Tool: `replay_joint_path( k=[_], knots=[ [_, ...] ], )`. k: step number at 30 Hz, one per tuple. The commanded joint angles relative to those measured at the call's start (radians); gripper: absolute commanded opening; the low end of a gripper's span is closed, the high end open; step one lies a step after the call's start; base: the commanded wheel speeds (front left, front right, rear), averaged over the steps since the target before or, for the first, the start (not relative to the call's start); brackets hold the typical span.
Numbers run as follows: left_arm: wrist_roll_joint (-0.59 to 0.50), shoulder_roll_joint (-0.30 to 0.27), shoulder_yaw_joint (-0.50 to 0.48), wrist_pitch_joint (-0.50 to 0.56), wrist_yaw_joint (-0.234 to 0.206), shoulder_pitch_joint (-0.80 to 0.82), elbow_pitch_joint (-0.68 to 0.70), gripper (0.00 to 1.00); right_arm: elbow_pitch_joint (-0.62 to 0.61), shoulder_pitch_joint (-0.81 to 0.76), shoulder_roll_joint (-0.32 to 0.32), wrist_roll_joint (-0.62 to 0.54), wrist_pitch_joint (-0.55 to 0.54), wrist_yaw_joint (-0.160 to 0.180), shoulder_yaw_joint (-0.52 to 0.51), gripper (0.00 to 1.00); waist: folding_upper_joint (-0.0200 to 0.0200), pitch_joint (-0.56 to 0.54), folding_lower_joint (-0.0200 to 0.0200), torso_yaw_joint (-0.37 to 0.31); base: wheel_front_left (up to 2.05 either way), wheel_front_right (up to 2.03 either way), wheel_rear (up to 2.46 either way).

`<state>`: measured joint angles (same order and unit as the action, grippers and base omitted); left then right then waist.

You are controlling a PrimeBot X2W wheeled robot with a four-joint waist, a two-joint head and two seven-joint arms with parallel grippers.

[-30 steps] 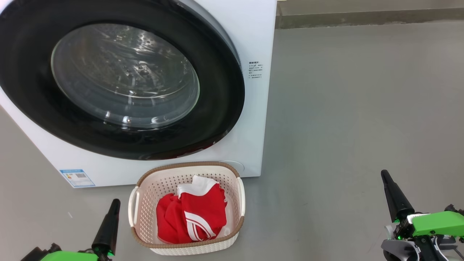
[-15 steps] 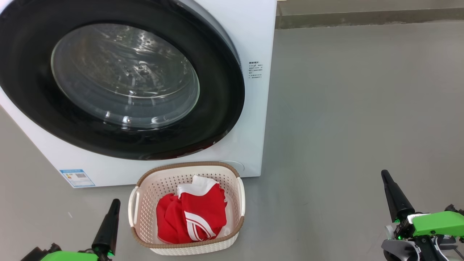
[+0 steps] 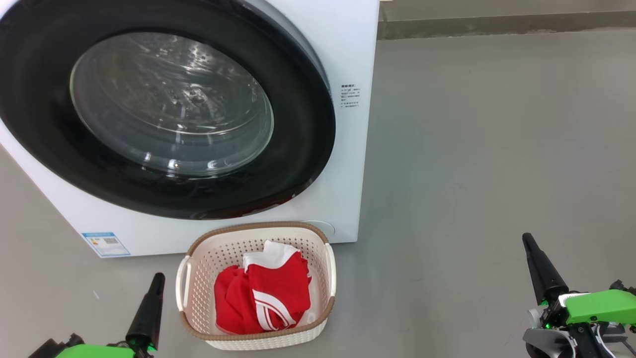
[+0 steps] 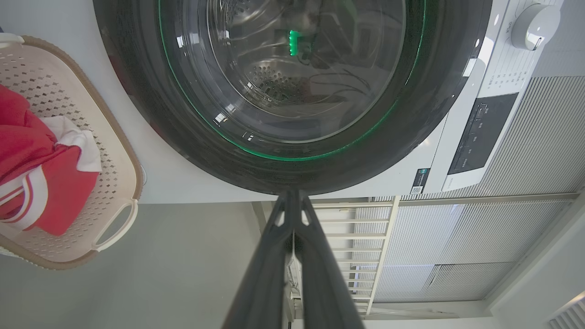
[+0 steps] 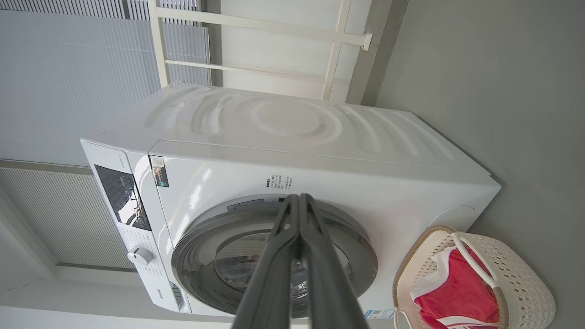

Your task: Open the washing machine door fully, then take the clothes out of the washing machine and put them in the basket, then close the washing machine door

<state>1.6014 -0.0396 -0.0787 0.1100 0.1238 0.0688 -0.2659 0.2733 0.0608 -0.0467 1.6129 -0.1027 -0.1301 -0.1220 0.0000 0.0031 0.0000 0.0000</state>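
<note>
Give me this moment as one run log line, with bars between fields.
door shut | clothes in basket | left gripper shut, empty | right gripper shut, empty

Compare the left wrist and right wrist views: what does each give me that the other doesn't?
Left wrist: the perforated drum through the glass, a green glow ringing the washing machine door, the shut left hand. Right wrist: the machine's embossed side panel, its blue label, the shut right hand. Both: the door closed, the clothes in the basket.
</note>
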Motion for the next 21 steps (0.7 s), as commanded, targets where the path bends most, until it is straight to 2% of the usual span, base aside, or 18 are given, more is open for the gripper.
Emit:
replay_joint_path(
  k=[1, 21],
  knots=[
    [0.007, -0.011, -0.035, 0.003, 0.007, 0.039, 0.021, 0.00, -0.029, 0.046, -0.009, 0.002, -0.004, -0.001, 0.016, 0.00, 0.0000, 0.000, 0.0000, 0.000, 0.00, 0.00, 0.00],
    [0.007, -0.011, -0.035, 0.003, 0.007, 0.039, 0.021, 0.00, -0.029, 0.047, -0.008, 0.000, -0.006, -0.001, 0.014, 0.00, 0.0000, 0.000, 0.0000, 0.000, 0.00, 0.00, 0.00]
  ],
)
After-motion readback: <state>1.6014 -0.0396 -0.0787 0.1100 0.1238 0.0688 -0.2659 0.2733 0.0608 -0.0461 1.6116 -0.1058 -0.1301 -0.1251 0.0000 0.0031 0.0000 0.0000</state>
